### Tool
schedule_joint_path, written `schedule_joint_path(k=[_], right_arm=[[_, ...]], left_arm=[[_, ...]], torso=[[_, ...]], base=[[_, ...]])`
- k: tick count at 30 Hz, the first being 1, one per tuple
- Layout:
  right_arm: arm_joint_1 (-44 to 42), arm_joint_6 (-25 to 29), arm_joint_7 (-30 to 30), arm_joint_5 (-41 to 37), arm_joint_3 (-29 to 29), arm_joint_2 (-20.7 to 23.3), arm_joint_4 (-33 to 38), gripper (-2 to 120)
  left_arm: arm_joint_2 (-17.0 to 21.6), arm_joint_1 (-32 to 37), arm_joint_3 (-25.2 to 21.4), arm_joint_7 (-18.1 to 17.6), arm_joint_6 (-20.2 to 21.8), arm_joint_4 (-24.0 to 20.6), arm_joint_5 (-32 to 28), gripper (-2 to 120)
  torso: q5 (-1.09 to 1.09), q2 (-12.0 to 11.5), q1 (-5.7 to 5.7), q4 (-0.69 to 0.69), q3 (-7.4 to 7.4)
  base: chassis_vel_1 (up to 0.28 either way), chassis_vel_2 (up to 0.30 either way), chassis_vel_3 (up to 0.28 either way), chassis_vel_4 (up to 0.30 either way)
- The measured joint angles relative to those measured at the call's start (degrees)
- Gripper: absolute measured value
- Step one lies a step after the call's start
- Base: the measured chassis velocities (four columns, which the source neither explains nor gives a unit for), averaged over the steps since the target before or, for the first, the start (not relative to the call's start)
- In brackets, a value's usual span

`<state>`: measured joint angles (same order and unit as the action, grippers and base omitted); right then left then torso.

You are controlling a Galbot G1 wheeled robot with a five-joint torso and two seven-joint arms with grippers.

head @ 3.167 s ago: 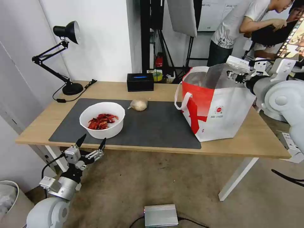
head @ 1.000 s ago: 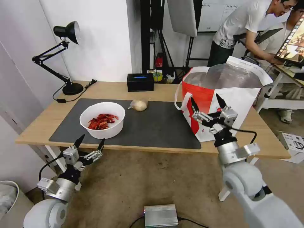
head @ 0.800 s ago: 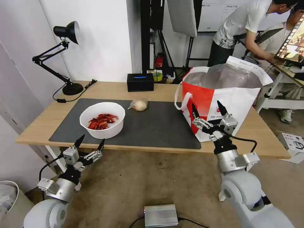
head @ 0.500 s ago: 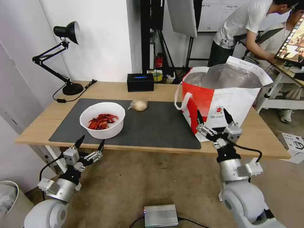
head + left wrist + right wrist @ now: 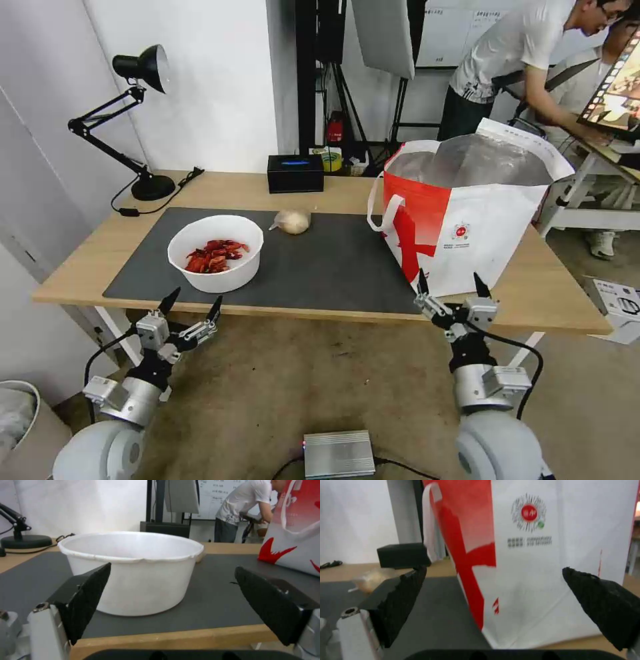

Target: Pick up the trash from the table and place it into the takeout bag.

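Takeout bag (image 5: 480, 227) interior partly visible (foil lining visible)

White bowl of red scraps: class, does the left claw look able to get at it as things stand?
Probably yes. The left claw hangs open just off the table's near edge, facing the white bowl, with bare mat between them.

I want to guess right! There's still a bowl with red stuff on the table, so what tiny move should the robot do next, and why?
Probably ease the left end effector forward toward the white bowl. It hangs open at the table edge, right in front of the bowl, which sits on the grey mat, not yet in the takeout bag.
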<state>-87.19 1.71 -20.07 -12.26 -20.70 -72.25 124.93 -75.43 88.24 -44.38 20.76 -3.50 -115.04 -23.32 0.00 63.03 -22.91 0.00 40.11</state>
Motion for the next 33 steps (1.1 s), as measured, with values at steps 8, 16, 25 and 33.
schedule_joint_path(k=[8, 16, 25, 33], right_arm=[[-0.25, 2.00, 2.54, -0.79, 1.29, -1.33, -2.35, 100], [-0.40, 3.90, 4.41, -0.69, 1.95, -2.15, -3.82, 100], [-0.89, 4.53, 4.88, -0.32, 2.24, -2.86, -4.29, 100], [-1.25, 4.74, 4.93, -0.15, 2.23, -3.05, -4.27, 100]], left_arm=[[0.01, -0.03, -0.09, -0.27, 0.18, 0.68, 1.02, 100], [-0.05, -0.23, -0.02, -0.40, 0.49, 1.44, 1.48, 100], [-0.11, -0.35, -0.03, -0.44, 0.77, 1.44, 1.54, 100], [-0.42, -0.29, -0.08, -0.45, 0.78, 1.33, 1.57, 100]], torso=[[0.00, 0.00, 0.00, 0.00, 0.00], [0.00, -0.01, -0.01, 0.00, 0.00], [0.00, -0.01, -0.01, 0.00, 0.00], [0.00, -0.01, -0.01, 0.00, 0.00]], base=[[0.000, 0.000, 0.000, 0.000], [0.000, 0.000, 0.000, 0.000], [0.000, 0.000, 0.000, 0.000], [0.000, 0.000, 0.000, 0.000]])
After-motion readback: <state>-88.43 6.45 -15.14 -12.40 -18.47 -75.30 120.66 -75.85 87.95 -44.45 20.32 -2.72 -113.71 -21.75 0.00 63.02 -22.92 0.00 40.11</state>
